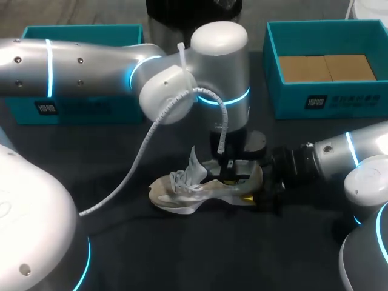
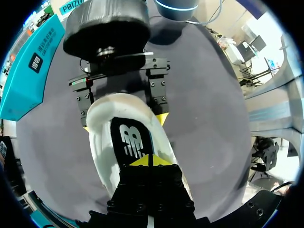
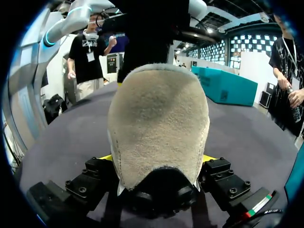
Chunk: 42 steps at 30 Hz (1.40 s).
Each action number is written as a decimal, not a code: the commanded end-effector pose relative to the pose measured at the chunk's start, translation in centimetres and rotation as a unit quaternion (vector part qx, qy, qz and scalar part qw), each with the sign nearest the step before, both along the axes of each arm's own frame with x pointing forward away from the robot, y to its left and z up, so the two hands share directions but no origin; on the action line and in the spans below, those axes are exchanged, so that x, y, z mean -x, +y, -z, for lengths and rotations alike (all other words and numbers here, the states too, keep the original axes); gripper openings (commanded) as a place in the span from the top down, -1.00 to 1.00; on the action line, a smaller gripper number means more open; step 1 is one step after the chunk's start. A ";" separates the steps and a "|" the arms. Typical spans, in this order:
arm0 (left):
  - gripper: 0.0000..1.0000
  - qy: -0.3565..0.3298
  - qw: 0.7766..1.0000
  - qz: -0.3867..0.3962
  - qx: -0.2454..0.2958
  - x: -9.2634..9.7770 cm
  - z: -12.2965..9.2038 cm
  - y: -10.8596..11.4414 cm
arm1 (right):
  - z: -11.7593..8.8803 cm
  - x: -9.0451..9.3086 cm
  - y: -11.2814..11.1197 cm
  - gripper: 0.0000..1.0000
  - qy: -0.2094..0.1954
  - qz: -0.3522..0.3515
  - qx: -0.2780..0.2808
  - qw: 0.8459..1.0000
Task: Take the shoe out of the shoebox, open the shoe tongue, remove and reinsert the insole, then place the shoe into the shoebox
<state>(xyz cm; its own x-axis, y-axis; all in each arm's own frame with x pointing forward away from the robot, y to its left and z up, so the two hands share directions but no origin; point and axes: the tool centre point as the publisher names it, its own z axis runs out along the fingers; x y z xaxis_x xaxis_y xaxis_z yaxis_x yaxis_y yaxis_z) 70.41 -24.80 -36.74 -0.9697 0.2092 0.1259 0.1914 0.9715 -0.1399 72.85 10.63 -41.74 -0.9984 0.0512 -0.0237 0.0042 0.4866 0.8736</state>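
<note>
The left pincer (image 2: 149, 160) has its yellow tips pressed together, down in the mouth of the shoe (image 1: 194, 193) and right at the black insole (image 2: 129, 140); whether a bit of the insole is caught between them cannot be made out. The right pincer (image 3: 158, 159) is at the shoe's heel, one finger on each side of the beige suede back, both touching it, so it is pinching the shoe from two sides. The shoe itself lies on the dark worktop (image 1: 182, 248), sole down and a little tilted, with its toe pointing away from the right arm. Its pale tongue (image 1: 195, 162) stands up above the laces (image 1: 179, 179), just beside the left pincer. The left arm comes down onto the shoe from above, and a white coiled cable (image 1: 145, 151) hangs from its wrist. Behind the shoe, well apart from it, are two teal shoeboxes. The one on the right arm's side (image 1: 327, 100) is open and holds brown cardboard (image 1: 324, 66). The one on the left arm's side (image 1: 79, 109) is partly hidden by that arm.
</note>
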 end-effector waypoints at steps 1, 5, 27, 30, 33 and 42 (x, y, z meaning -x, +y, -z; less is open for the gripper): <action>1.00 0.009 1.000 0.006 0.007 -0.1 1.0 0.0 | 0.0 0.0 0.1 1.00 0.000 0.000 0.001 1.000; 1.00 0.014 1.000 0.011 0.009 0.2 1.5 -0.1 | 0.0 0.0 0.1 1.00 0.000 0.000 0.001 1.000; 0.66 0.013 1.000 0.013 0.018 0.6 2.5 0.0 | 0.0 0.0 0.1 1.00 0.000 0.000 0.001 1.000; 0.36 0.008 1.000 0.011 0.022 0.5 2.6 0.0 | 0.0 0.0 0.1 1.00 0.000 0.000 0.001 1.000; 0.20 0.008 1.000 0.011 0.023 0.5 2.5 0.0 | 0.0 0.0 0.1 1.00 0.000 0.000 0.001 1.000; 0.16 0.000 1.000 0.016 0.018 0.0 3.3 0.2 | 0.0 0.0 0.1 1.00 0.000 0.000 0.001 1.000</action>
